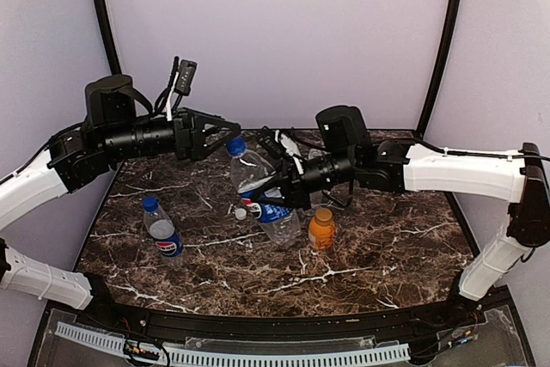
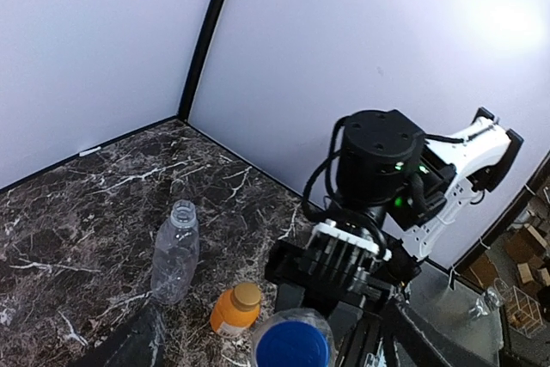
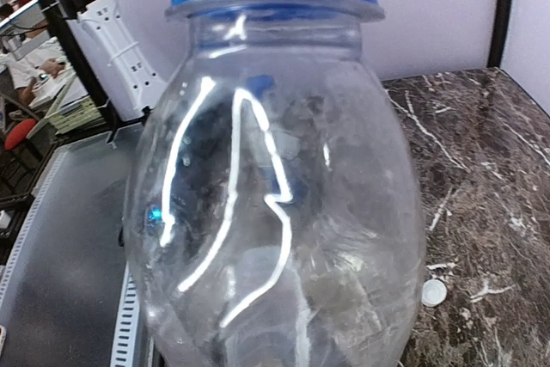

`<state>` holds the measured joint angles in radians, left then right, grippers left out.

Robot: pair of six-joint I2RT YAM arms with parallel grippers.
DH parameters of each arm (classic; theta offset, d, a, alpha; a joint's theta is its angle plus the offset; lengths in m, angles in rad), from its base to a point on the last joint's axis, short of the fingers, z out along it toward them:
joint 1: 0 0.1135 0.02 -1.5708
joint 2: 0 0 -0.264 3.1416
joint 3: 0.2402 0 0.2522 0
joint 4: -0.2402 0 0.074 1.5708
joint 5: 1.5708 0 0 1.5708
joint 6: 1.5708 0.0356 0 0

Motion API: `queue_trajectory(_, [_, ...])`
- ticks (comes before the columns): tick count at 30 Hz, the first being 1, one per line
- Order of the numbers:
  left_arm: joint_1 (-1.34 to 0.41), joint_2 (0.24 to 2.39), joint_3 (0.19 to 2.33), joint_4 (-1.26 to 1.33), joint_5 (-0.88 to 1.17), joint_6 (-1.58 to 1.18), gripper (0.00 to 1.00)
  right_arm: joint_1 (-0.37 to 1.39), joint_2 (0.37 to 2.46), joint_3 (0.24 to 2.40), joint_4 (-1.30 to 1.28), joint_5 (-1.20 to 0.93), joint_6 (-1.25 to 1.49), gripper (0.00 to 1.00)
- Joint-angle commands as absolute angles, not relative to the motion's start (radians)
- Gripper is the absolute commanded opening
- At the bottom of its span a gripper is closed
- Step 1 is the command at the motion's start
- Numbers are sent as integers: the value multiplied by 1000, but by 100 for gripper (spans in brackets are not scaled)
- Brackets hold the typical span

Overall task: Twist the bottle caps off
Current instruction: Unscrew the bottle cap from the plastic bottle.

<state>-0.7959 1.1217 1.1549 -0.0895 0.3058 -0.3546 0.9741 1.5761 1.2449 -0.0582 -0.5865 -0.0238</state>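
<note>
My right gripper (image 1: pixel 288 188) is shut on a clear blue-labelled bottle (image 1: pixel 262 186) and holds it tilted above the table, neck toward the left arm. That bottle (image 3: pixel 275 212) fills the right wrist view and hides the fingers. Its blue cap (image 1: pixel 235 145) sits on the neck between the spread fingers of my left gripper (image 1: pixel 229 138). In the left wrist view the blue cap (image 2: pixel 292 345) has a gap to the dark finger (image 2: pixel 137 341) on its left. A capped Pepsi bottle (image 1: pixel 161 229) stands at the left. An orange bottle (image 1: pixel 321 229) with its orange cap (image 2: pixel 247 296) stands nearby.
A clear unlabelled bottle (image 2: pixel 176 251) stands without a cap beside the orange one. A loose white cap (image 1: pixel 241 213) lies on the marble table (image 1: pixel 387 247) under the held bottle; the white cap (image 3: pixel 435 291) also shows in the right wrist view. Walls close the back and sides.
</note>
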Motion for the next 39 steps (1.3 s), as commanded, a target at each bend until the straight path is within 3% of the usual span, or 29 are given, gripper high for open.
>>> queue_trajectory(1, [-796, 1063, 1161, -127, 499, -215, 85, 951, 1553, 1249, -66, -863, -65, 5])
queue_trajectory(10, [-794, 1068, 1150, -84, 698, -173, 77, 951, 1587, 1293, -82, -1045, -59, 6])
queue_trajectory(16, [-796, 1128, 1155, -51, 757, -183, 64, 951, 1600, 1305, -87, -1064, -54, 7])
queue_trajectory(24, [-796, 1142, 1152, -19, 773, -194, 53, 951, 1607, 1300, -87, -1060, -54, 7])
queue_trajectory(28, [-795, 1145, 1148, -16, 774, -197, 40, 951, 1608, 1300, -86, -1048, -55, 7])
queue_trajectory(37, [-796, 1160, 1146, -41, 757, -202, 29, 951, 1593, 1296, -93, -953, -40, 6])
queue_trajectory(39, [-796, 1164, 1146, -40, 729, -216, 20, 951, 1588, 1297, -102, -891, -35, 6])
